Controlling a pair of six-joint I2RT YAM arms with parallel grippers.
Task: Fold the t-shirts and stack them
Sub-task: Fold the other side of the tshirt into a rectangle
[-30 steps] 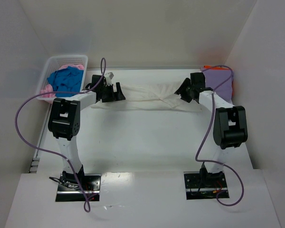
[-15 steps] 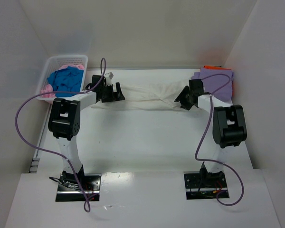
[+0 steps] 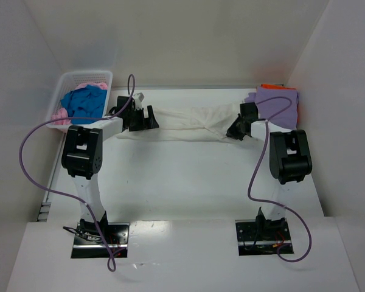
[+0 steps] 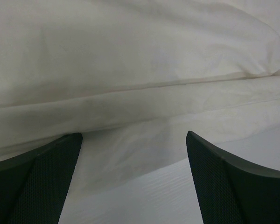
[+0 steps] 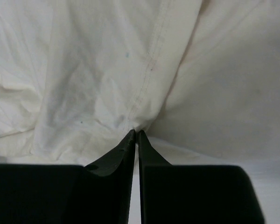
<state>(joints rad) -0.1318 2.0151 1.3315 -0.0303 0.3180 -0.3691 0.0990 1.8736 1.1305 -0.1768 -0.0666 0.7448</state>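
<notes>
A: How are the fingers of the left gripper (image 4: pixel 133 135) standing?

B: They are standing wide apart and gripping nothing. The cream-white t-shirt (image 3: pixel 188 121) is lying just ahead of the fingertips, with a long fold running across from one finger to the other. A thin edge of the cloth is reaching into the gap between them and resting on the table (image 3: pixel 188 182).

A: And the right gripper (image 5: pixel 135 133)?

B: Its fingers are pressing together with hardly a sliver between them, and they are pinching the cream-white cloth right at the tips. A stitched seam is running down to the pinch, and creases are fanning out from it on both sides.

A: So where is that shirt lying overall?

B: It is stretching as a long, bunched band from the left fingers to the right fingers, one end at each gripper.

A: What is sitting around them?

B: Just beyond the right fingers, on their outer side, a lavender t-shirt (image 3: pixel 280 104) is lying flat, with an orange t-shirt (image 3: pixel 269 86) peeking out at its far edge. Out past the left fingers, a white lattice basket (image 3: pixel 79 75) is holding a blue t-shirt (image 3: pixel 82 102) heaped over a pink t-shirt (image 3: pixel 89 87).
</notes>
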